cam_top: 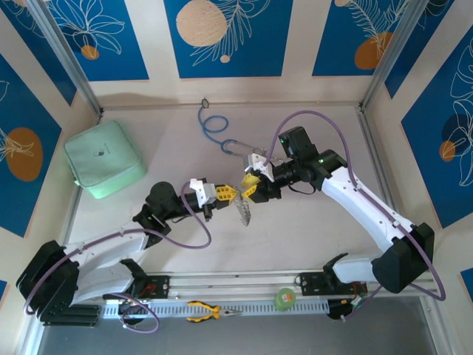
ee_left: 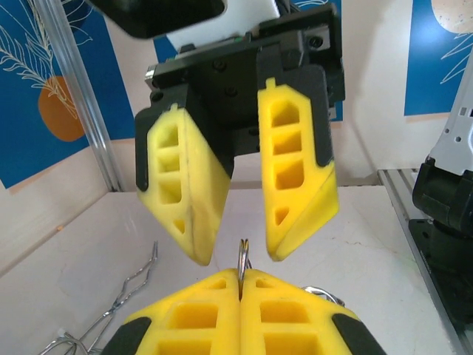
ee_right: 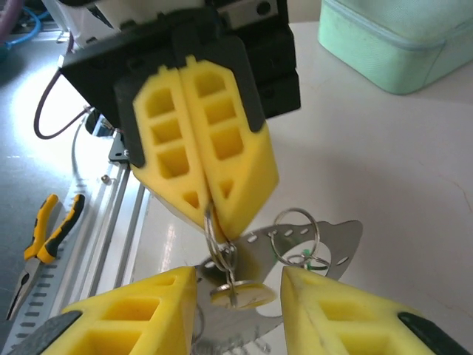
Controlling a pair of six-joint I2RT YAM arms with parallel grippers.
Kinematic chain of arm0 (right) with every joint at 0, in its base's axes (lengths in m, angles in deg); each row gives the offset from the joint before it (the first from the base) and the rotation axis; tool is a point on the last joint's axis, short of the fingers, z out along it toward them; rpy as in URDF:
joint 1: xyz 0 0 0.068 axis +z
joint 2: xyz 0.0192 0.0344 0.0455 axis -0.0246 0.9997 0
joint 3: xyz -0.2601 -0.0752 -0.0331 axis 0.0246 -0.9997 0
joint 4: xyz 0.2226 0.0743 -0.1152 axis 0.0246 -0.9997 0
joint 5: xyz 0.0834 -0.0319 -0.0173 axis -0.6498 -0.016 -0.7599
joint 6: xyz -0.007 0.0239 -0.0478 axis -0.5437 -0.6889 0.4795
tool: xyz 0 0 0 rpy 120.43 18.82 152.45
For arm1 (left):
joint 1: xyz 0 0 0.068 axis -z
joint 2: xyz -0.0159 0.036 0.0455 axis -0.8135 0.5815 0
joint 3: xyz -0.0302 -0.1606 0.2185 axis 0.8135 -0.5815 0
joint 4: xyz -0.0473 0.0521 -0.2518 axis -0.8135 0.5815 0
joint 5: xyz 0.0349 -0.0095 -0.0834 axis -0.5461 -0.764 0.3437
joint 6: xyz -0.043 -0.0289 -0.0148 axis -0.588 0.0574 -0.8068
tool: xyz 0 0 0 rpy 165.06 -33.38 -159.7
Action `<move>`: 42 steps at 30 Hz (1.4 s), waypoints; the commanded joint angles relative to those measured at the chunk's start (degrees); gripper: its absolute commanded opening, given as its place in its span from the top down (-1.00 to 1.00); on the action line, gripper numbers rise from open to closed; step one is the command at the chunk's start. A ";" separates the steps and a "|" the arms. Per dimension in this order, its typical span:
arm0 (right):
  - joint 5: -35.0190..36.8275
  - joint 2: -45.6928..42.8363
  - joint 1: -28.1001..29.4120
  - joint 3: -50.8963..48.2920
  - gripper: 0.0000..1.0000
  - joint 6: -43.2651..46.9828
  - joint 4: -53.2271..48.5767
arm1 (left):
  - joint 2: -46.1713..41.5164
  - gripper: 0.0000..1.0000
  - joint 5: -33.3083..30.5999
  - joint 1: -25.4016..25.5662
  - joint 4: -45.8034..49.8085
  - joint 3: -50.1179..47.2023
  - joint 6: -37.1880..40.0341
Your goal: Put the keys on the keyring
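while the left gripper (cam_top: 230, 194) pinched the keyring (ee_right: 212, 231) tight, the right gripper (cam_top: 248, 189) stood spread just opposite; pliers (cam_top: 211, 310), green disc (cam_top: 284, 299) and mint pouch (cam_top: 103, 159) lay well apart.

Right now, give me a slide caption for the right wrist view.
Left gripper pinches a thin ring; yellow key hangs below, between the open right gripper.
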 commanded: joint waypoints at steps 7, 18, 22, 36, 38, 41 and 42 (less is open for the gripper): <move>-4.11 0.20 0.73 -0.03 0.39 0.73 1.23 | 0.30 1.00 1.57 0.26 -5.04 0.47 -1.58; -1.69 1.98 1.83 1.72 1.00 0.94 2.05 | -0.03 1.00 1.26 0.22 -4.38 0.24 -1.70; 2.18 2.06 2.13 3.12 1.00 2.48 -0.83 | -1.55 0.69 -1.50 0.27 1.35 0.22 0.77; 21.19 6.74 9.50 11.88 1.00 10.72 -13.41 | -2.87 0.62 -4.39 0.53 23.63 6.28 11.78; 21.71 7.20 10.23 12.45 1.00 11.00 -13.55 | -2.67 0.63 -4.33 0.49 21.62 5.85 10.65; 22.27 7.85 11.18 13.17 1.00 11.29 -13.51 | -2.18 0.62 -3.89 0.49 18.94 5.34 8.81; 22.29 8.13 11.44 13.46 1.00 11.35 -13.53 | -2.01 0.62 -3.69 0.55 18.28 5.26 8.30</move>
